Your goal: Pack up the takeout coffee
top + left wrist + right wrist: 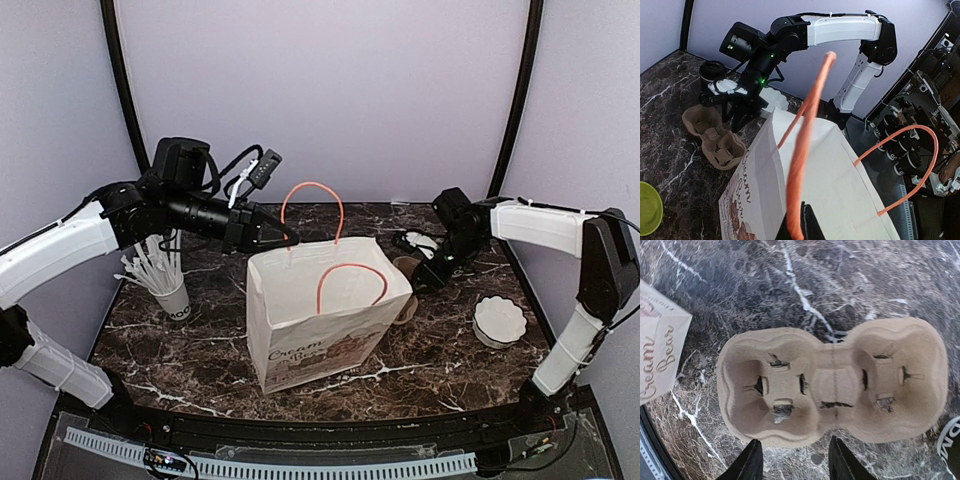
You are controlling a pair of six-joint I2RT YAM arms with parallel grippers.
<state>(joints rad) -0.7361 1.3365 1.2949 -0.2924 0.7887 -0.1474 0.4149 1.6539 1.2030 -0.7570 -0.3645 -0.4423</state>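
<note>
The marble table (200,350) holds a white paper bag (320,320), upright near its middle. The left gripper (799,222) is clamped tight on one orange handle (807,125) above the bag's mouth. Just right of the bag a brown pulp carrier (832,385) lies flat, pockets up. The right gripper (795,445) hangs over its rim, jaws partly apart and gripping nothing (whether the tips touch the pulp I cannot tell). Left of the bag stands a cup of straws (172,295); well right of it sits a white fluted bowl (498,320). The coffee (712,75) stands upright beyond the carrier, farther from the bag: a small black cup, a black round lid apparently on top.
</note>
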